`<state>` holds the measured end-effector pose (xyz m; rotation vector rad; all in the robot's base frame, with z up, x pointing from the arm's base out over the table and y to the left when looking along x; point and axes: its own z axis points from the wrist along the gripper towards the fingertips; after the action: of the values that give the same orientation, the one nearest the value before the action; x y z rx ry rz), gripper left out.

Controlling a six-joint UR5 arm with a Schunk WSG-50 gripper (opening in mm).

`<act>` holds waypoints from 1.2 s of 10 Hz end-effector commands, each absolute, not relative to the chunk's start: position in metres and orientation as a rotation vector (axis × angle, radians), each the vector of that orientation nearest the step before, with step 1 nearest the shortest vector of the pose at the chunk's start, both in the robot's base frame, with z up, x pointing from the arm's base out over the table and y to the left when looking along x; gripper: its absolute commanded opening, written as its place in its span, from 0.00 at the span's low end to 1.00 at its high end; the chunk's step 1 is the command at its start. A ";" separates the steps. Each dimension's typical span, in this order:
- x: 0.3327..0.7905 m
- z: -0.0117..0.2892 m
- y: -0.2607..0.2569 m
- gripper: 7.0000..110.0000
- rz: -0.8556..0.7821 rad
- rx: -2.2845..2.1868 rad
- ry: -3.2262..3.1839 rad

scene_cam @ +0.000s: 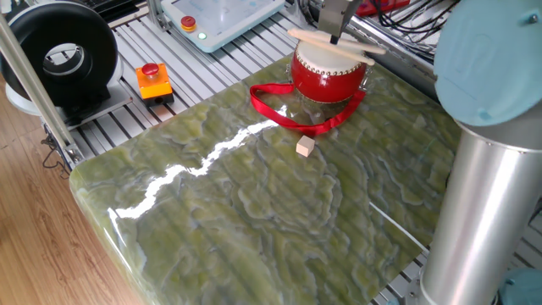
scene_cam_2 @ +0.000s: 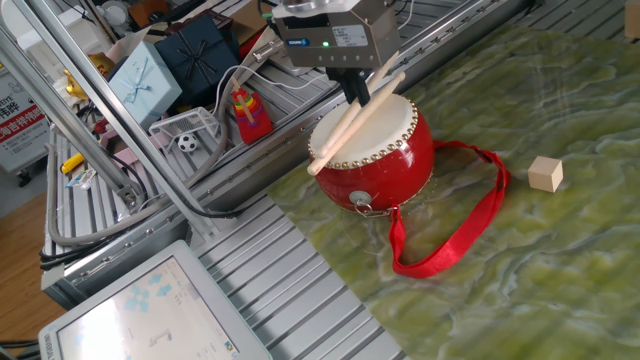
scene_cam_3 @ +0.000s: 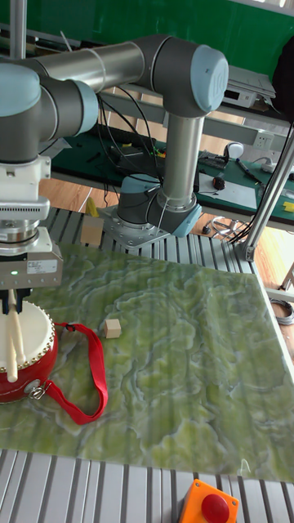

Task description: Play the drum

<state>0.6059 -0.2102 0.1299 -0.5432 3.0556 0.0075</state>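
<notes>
The drum [scene_cam: 329,78] stands at the far edge of the green table, a glossy red barrel with a cream skin [scene_cam_2: 385,125]. Its red ribbon [scene_cam_2: 458,228] loops over the table in front of it. My gripper [scene_cam_2: 357,92] hangs right above the skin, shut on one thin wooden drumstick, the other lying on the drum. The sticks slant across the top, and their low ends reach the studded rim. In the tall view the gripper [scene_cam_3: 12,306] stands over the drum [scene_cam_3: 28,351] with the sticks [scene_cam_3: 14,339] pointing down onto the skin. From the first fixed view the gripper [scene_cam: 336,32] holds one stick [scene_cam: 339,42] nearly level.
A small wooden cube [scene_cam: 305,146] lies on the table near the ribbon. An orange box with a red button [scene_cam: 153,80] sits on the slatted metal bench to the left. My arm's thick grey column [scene_cam: 483,195] rises at the table's right side. Boxes and cables [scene_cam_2: 170,70] crowd behind the drum.
</notes>
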 end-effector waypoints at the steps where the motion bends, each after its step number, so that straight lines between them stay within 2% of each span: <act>1: 0.597 0.133 -0.190 0.00 0.075 -0.402 3.067; 4: 0.618 0.139 -0.176 0.00 0.119 -0.168 2.987; 8: 0.623 0.126 -0.188 0.00 0.043 -0.291 3.013; 12: 0.622 0.111 -0.171 0.00 0.045 -0.388 3.019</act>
<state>0.6203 -0.1802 0.1173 -0.3616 3.0223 0.0360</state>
